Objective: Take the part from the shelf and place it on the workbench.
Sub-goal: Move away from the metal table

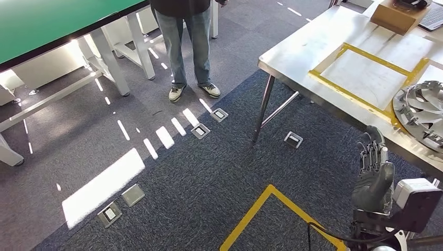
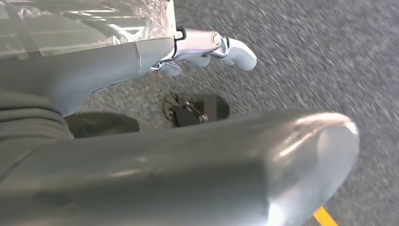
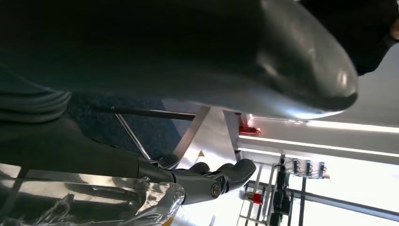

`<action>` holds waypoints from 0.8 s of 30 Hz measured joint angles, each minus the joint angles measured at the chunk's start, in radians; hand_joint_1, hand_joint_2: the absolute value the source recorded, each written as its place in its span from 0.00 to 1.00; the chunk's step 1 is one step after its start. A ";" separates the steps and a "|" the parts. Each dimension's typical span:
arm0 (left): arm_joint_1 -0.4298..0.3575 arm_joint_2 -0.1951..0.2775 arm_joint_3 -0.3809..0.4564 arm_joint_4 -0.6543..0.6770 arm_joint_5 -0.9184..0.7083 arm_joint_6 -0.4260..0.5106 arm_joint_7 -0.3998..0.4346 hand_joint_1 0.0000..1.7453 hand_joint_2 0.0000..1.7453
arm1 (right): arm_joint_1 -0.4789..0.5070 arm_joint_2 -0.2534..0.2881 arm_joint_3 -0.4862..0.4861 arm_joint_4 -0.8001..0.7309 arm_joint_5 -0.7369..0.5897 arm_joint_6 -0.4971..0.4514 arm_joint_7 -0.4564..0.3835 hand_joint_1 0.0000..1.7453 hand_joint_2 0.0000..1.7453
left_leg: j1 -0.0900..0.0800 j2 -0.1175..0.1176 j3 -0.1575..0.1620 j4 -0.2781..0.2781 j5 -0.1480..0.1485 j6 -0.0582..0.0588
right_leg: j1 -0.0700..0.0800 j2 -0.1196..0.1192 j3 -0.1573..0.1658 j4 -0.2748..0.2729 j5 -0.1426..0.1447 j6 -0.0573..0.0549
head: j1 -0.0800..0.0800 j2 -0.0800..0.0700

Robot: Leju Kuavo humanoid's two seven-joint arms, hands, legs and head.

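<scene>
Head view: 1 part (image 1: 420,112) on 1 workbench (image 1: 334,39), right hand (image 1: 373,178) beside it, fingers (image 1: 372,151) spread, empty.

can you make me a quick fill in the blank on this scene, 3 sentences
1. The silver part lies on the metal ____.
2. A square on that surface is outlined in ____ tape.
3. A person stands on the carpet wearing blue ____.

Missing words: workbench; yellow; jeans

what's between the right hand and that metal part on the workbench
Nothing visible. In the head view the right hand hangs just off the workbench edge, and the finned metal part lies on the benchtop just beyond it, beside the yellow taped square.
</scene>
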 joint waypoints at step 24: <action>-0.002 -0.003 -0.001 0.000 0.007 -0.009 -0.017 0.00 0.00 | 0.039 0.052 -0.012 0.052 -0.055 0.001 -0.096 0.00 0.00 | 0.015 -0.034 -0.069 0.153 -0.040 -0.044 | -0.007 0.036 0.001 -0.005 0.008 -0.028 | -0.005 0.000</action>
